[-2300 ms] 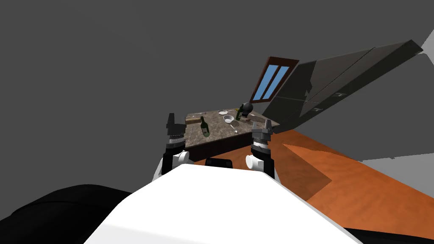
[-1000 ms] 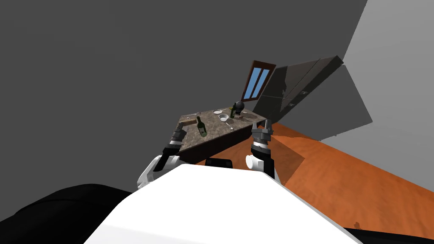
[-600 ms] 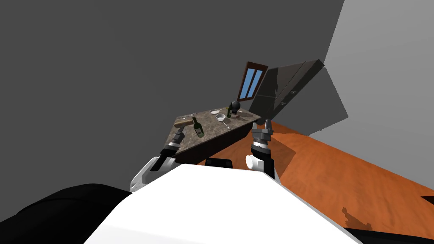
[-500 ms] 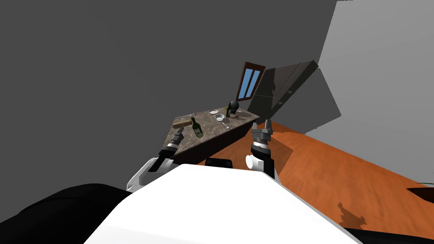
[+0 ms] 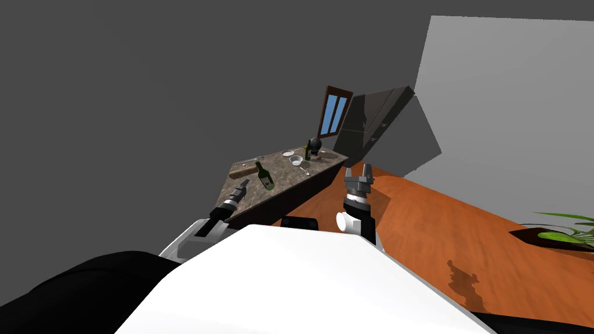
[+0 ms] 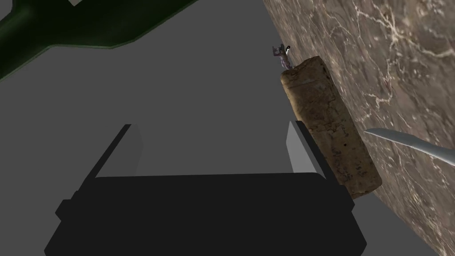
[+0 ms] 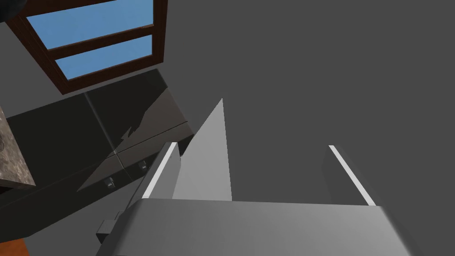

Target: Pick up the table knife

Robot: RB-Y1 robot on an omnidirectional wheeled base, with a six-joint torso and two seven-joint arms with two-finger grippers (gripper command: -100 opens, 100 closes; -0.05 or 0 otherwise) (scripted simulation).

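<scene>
1. Hovering at the left edge of the brown marbled table (image 5: 285, 175), the left end effector (image 5: 243, 184) had its two fingers (image 6: 303, 149) spread wide and gripped nothing.
2. Just beside one of those fingers, a brown, cork-textured cylinder (image 6: 329, 129) lay on the table top. Whether finger and cylinder touched could not be told.
3. The table knife (image 6: 411, 144) lay flat on the table, on the far side of that cylinder from the end effector. Its pale grey pointed tip was aimed at the cylinder and stopped just short of it, and its handle ran out of the left wrist view.
4. A dark green bottle (image 5: 264, 175) stood upright near the middle of the table, right of the cylinder.
5. Further right were a white bowl (image 5: 296, 160) and a white plate (image 5: 288, 153). An upright green bottle (image 5: 308, 152) and a round black object (image 5: 315, 143) stood near the table's far corner.
6. The right end effector (image 5: 359, 171) was held upright off the table's right edge, above the orange floor (image 5: 464, 232), with its fingers (image 7: 162, 175) apart and empty.
7. A green plant (image 5: 571, 232) stood at the far right, well apart from the table.
</scene>
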